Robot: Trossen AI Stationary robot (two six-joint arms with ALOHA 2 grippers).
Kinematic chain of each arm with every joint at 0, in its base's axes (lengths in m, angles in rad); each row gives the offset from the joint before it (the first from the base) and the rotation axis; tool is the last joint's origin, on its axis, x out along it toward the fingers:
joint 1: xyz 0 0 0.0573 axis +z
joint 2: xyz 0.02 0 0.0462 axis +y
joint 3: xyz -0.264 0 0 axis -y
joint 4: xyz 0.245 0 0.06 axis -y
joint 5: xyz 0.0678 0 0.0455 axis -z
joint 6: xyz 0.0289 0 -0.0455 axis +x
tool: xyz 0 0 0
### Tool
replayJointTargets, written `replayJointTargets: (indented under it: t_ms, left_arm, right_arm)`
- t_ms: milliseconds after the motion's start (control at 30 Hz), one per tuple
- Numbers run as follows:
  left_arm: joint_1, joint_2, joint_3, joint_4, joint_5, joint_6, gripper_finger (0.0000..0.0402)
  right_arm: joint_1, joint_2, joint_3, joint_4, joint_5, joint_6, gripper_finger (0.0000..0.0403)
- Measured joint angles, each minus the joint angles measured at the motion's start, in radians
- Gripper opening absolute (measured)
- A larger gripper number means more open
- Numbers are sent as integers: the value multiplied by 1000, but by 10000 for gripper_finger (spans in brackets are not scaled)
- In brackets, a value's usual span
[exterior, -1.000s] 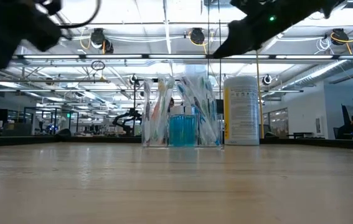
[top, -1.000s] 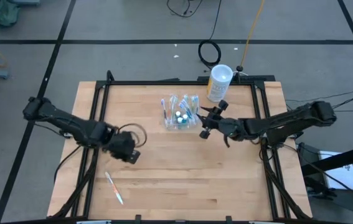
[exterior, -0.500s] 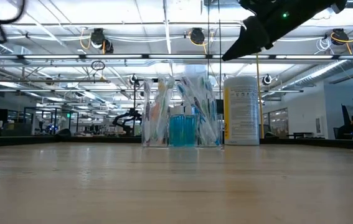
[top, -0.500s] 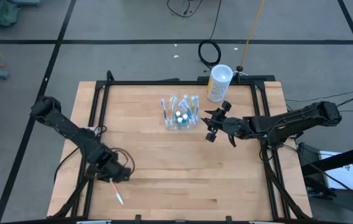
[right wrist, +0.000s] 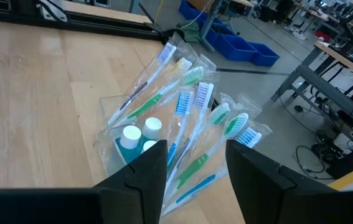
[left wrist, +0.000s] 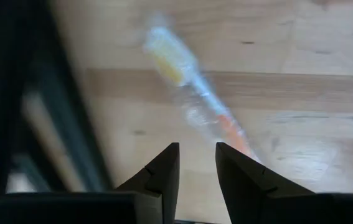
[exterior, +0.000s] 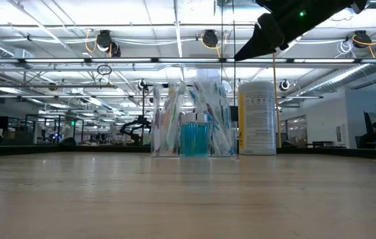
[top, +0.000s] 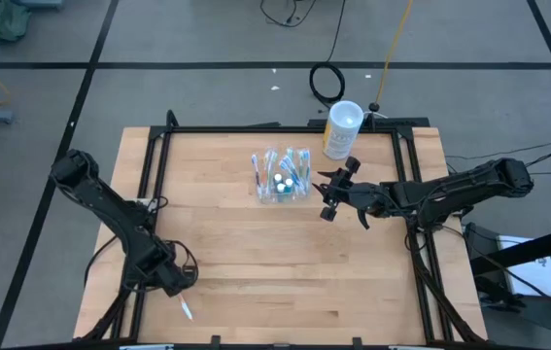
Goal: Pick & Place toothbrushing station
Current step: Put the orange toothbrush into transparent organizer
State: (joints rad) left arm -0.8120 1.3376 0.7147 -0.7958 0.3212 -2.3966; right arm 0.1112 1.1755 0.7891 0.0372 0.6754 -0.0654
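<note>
**Left gripper lines up on a stray toothbrush while the holder waits mid-table**

A wooden table point(top: 285, 253) is seen from above with two dark arms. Toward its far edge stands the clear holder point(top: 282, 187), filled with wrapped toothbrushes point(right wrist: 192, 102) and white-capped bottles of blue-green liquid. A white canister point(top: 341, 129) stands just beyond it, near the table's far rim.

One loose toothbrush point(top: 185, 308) lies flat near the front left corner, well apart from the holder. The left gripper point(top: 173, 282) hangs just above it. In the left wrist view its fingers point(left wrist: 164, 174) are spread, and the brush point(left wrist: 195, 93) runs away from the gap at a slant.

The right gripper point(top: 336, 190) hovers beside the holder on the canister side, fingers point(right wrist: 148, 168) spread and holding nothing, pointed at the bristle ends.

The step in hand looks like picking up the loose brush. To do it well, the left gripper should probably turn so its fingers cross the thin handle squarely, centre on the handle, then sink until the tips almost touch the wood before closing. The crinkly wrapper may slip, so a grip mid-handle seems safest.

Compared with half a second ago, the left gripper has shifted slightly toward the front edge and now covers more of the brush. The right arm and holder have barely changed.
</note>
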Motion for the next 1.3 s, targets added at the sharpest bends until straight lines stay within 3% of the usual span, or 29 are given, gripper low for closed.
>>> replayJointTargets:
  t_ms: [233, 400, 500, 667, 767, 967, 1167, 1300]
  left_arm:
    - [3, -5, -178, 270, 1, -32, 111]
    - [22, -5, -230, 307, -17, 40, 108]
    - [46, -5, -231, 317, -44, 111, 86]
    - [87, -4, -231, 334, -79, 216, 18]
    - [106, -5, -231, 353, -125, 261, 12]
    - [176, -9, -177, 369, -303, 462, 7]
    - [280, -59, -23, 339, -615, 831, 3]
    - [348, -59, 60, 353, -896, 1127, 2]
  right_arm:
    - [0, 0, 0, -1, 0, 0, 157]
    - [0, 0, 0, -4, 0, 1, 157]
    - [0, 0, 0, -4, 0, 1, 157]
    - [0, 0, 0, -4, 0, 1, 157]
    - [0, 0, 0, -4, 0, 1, 157]
    - [0, 0, 0, -4, 0, 2, 157]
    - [0, 0, 0, -2, 0, 2, 157]
    - [0, 0, 0, -3, 0, 2, 157]
